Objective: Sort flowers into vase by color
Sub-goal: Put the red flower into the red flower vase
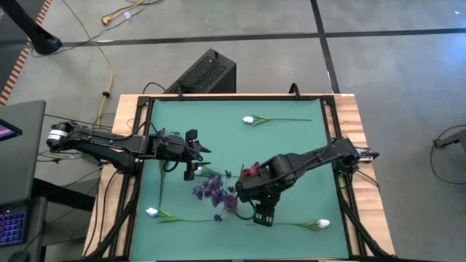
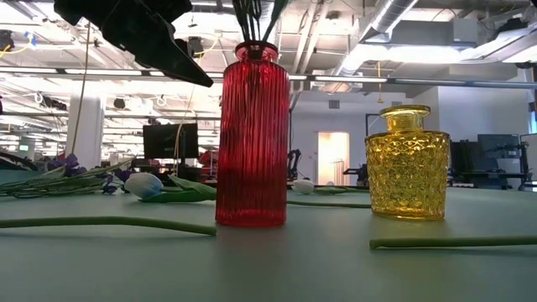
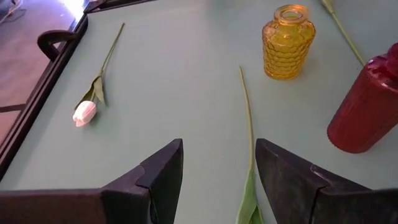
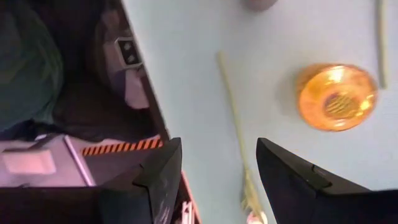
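Sorting in progress, with the red vase (image 2: 252, 134) as landmark: dark stems rise from its neck in the low view, and the high view shows a cluster of purple blooms (image 1: 213, 188) at the same spot, so some purple flowers appear already placed, though how many cannot be counted. The yellow vase (image 2: 407, 162) stands well apart from the red vase and, seen from above in the right wrist view, its mouth looks empty; no white flower seems sorted yet. Four white-budded flowers lie flat on the green counter (image 1: 218, 116): one (image 1: 249, 120) far from the red vase toward the back edge, one by the left gripper, one (image 1: 152, 212) near the front on the left arm's side, one (image 1: 322, 225) near the front on the right arm's side. The right gripper (image 1: 263, 216) hangs beside the red vase toward the front of the counter, its fingers (image 4: 155, 180) spread and holding nothing. The left gripper (image 1: 195, 153) hovers beside the red vase on its own side, fingers (image 3: 152, 180) likewise spread and empty, a loose stem (image 3: 249, 118) lying on the counter ahead of them. Judged from this layout, the purple half is partly done; the white half remains entirely to do
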You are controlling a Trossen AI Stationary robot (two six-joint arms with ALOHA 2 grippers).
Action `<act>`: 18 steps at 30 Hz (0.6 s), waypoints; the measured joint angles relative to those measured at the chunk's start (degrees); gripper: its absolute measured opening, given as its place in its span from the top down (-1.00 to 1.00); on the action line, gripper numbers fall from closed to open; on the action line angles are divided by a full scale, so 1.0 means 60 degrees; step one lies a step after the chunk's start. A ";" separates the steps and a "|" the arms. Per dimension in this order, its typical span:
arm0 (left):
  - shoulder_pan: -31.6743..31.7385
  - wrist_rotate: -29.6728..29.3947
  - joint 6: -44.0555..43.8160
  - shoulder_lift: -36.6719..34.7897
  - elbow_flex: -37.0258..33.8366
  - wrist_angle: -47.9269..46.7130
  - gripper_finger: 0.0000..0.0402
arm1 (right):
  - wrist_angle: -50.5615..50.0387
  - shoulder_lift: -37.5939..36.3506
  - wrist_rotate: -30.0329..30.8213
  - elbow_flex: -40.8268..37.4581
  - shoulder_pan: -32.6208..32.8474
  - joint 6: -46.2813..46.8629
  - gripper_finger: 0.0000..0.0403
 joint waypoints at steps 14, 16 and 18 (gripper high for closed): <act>0.0001 -0.0015 0.0180 -0.0003 0.0000 -0.0281 0.05 | -0.0059 -0.0176 -0.1156 -0.0011 0.1039 0.1145 -0.16; 0.0002 -0.0015 0.0160 -0.0003 0.0000 -0.0306 0.05 | -0.0061 -0.0334 -0.1155 -0.0011 0.1118 0.1520 -0.16; 0.0003 -0.0017 0.0119 -0.0003 0.0000 -0.0372 0.05 | -0.0079 -0.0511 -0.1156 -0.0011 0.1130 0.1860 -0.16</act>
